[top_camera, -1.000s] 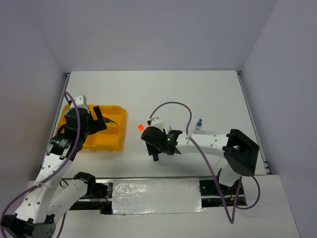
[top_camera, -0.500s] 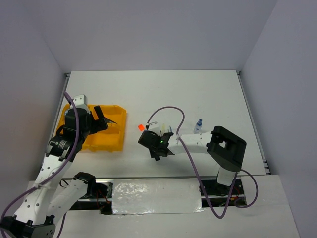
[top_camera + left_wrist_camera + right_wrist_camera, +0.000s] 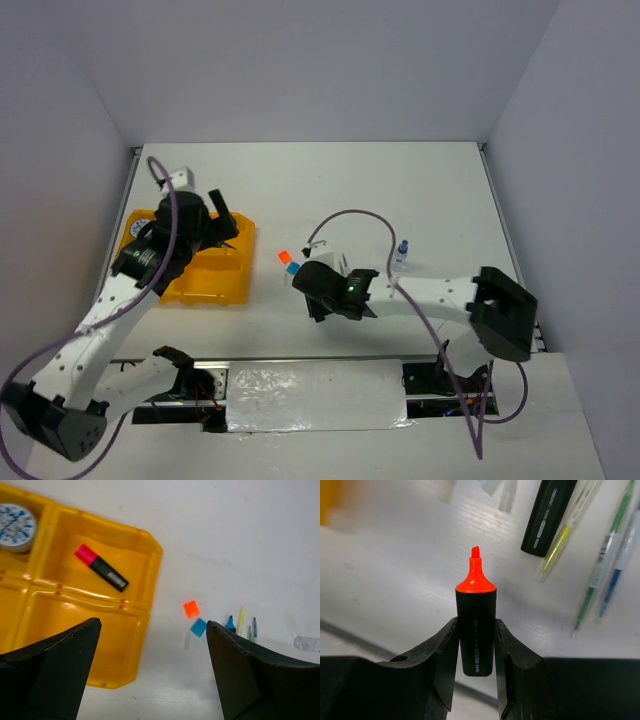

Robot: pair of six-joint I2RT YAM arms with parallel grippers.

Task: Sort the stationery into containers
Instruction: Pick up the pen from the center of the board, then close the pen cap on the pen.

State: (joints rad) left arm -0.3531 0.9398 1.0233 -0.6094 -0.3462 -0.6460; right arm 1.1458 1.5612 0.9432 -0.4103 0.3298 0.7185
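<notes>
Your right gripper [image 3: 476,626] has its jaws closed partway onto a black marker [image 3: 476,605]. They pinch the barrel from both sides, and the orange tip sticks out past the fingertips over the white table [image 3: 395,580]. Beyond the tip lie a second black marker [image 3: 547,515] and some thin pens [image 3: 600,565].

Your left gripper [image 3: 154,625] is spread wide with nothing between its jaws, over the right edge of the yellow tray [image 3: 150,575]. The tray holds a pink-capped marker [image 3: 102,567] in one compartment and a round tin [image 3: 15,527] in the next. An orange square [image 3: 190,609] and a blue square [image 3: 198,627] lie on the table just right of it.
</notes>
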